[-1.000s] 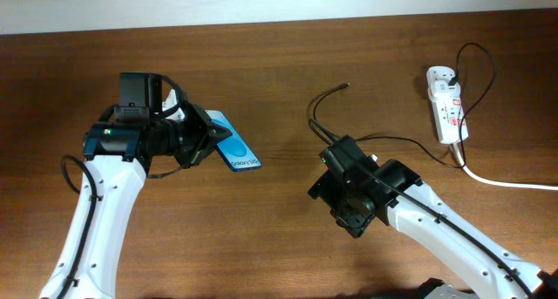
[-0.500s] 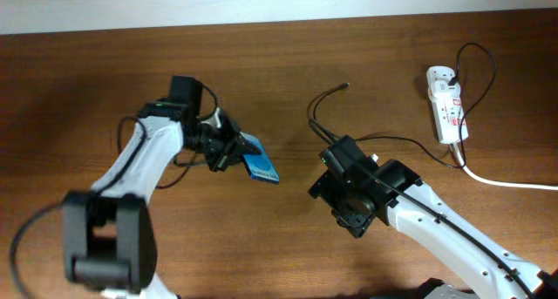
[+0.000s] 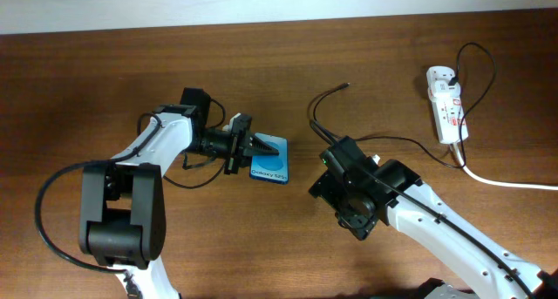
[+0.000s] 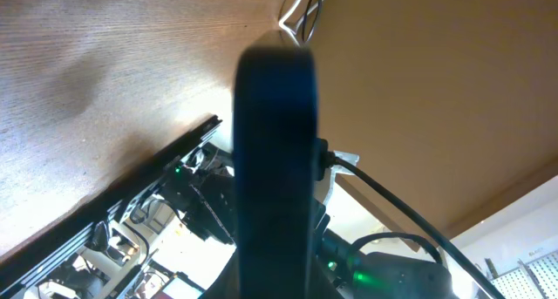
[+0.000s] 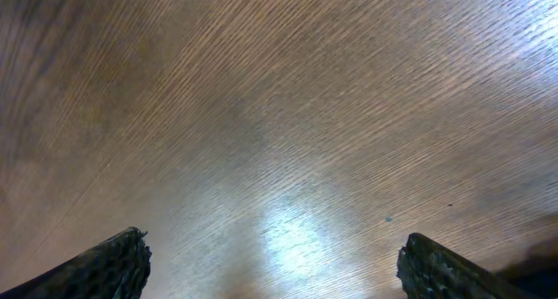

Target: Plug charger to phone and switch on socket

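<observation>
The phone (image 3: pixel 270 163), blue screen up with "Galaxy" text, is left of the table's middle. My left gripper (image 3: pixel 254 148) is shut on its left edge. In the left wrist view the phone (image 4: pixel 275 142) shows as a dark edge-on bar that fills the centre. The charger (image 3: pixel 314 107), a thin black cable, has its plug tip (image 3: pixel 346 86) free on the wood and runs right to the socket (image 3: pixel 445 105), a white strip with red markings. My right gripper (image 3: pixel 347 205) is open and empty over bare wood (image 5: pixel 279 159), below the cable's loop.
A thicker white cable (image 3: pixel 510 183) leaves the socket toward the right edge. The table's back edge meets a white wall. My right arm's body lies across the lower right of the table.
My left arm has swung right and turned, carrying the phone from the left side toward the table's middle. The right arm, charger and socket have not moved.
</observation>
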Robot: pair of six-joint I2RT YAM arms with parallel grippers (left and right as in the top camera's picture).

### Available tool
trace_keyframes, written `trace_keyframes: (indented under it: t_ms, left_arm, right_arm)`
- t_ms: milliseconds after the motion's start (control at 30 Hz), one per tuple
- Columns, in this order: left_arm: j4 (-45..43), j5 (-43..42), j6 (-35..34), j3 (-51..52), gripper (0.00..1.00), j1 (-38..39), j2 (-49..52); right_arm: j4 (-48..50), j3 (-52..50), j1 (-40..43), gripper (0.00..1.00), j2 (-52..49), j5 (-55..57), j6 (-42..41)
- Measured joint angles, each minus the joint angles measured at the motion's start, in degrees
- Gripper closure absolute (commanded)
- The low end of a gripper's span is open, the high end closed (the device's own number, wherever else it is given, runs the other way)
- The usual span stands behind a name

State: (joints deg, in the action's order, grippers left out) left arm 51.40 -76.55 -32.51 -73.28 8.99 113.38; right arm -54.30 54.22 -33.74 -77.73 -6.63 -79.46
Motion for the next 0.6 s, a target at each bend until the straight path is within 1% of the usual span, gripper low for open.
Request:
trace_keyframes:
  t_ms: [67,133,167,600]
  left_arm:
    - [0.0,0.0,0.0,0.0,1.00,0.0,0.0]
    - [0.0,0.0,0.0,0.0,1.00,0.0,0.0]
    - [0.0,0.0,0.0,0.0,1.00,0.0,0.0]
    - [0.0,0.0,0.0,0.0,1.00,0.0,0.0]
  right_arm:
    - [-1.2,0.0,0.0,0.05,0.0,0.1,0.0]
    - [-2.7,0.0,0.0,0.00,0.0,0.2,0.0]
    - [-2.9,0.0,0.0,0.01,0.0,0.2,0.0]
    - [-3.2,0.0,0.0,0.01,0.0,0.2,0.1]
